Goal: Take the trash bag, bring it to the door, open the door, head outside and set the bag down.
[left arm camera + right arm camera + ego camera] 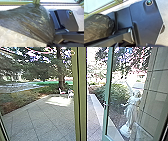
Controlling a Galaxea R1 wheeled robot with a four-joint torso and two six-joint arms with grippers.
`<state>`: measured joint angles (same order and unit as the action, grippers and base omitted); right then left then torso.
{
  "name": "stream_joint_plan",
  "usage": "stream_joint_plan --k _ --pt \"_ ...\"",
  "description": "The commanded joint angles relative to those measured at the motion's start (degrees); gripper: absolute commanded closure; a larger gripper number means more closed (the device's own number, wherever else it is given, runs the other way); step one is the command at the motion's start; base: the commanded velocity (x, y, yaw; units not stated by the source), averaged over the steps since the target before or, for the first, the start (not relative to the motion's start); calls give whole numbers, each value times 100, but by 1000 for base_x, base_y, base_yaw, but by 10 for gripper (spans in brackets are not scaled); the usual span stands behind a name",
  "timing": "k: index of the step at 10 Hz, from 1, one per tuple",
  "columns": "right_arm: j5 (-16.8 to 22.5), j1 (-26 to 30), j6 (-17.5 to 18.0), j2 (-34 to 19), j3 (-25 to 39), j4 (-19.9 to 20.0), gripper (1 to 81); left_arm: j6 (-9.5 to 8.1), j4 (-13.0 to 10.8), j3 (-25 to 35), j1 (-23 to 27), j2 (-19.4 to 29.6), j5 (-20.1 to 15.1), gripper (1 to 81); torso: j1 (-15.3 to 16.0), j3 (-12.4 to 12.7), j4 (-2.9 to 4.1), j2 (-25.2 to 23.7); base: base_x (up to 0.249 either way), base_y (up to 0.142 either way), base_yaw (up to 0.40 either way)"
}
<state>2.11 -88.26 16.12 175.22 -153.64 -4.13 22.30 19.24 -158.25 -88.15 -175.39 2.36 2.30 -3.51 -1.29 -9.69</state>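
Black trash bag [33, 22] gathers into the left tool [52, 44].

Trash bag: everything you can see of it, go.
The trash bag looks like thin dark plastic, glossy and heavily wrinkled. It bulges roundly, with creases converging toward a narrower end by the robot's jointed bar. The green frame is nearby. Contents, and what touches the narrow end, can't be made out.

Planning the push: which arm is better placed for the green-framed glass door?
Probably the right arm. The door is right of centre ahead; the shiny dark plastic bag narrows close to the left wrist camera, so that arm seems loaded.
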Motion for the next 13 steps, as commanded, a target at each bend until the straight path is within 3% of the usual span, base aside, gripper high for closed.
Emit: stream_joint_plan --k 1,6,13 --pt "290 357 -12 34 28 -44 10 20 19 13 329 3 -316 811 0 0 0 0 0 0 0" --pt "290 357 -12 34 19 -44 10 20 2 13 338 3 -307 811 0 0 0 0 0 0 0" --pt "290 357 -12 34 19 -44 10 20 -8 13 329 -6 -307 811 -5 2 0 0 0 -91 0"
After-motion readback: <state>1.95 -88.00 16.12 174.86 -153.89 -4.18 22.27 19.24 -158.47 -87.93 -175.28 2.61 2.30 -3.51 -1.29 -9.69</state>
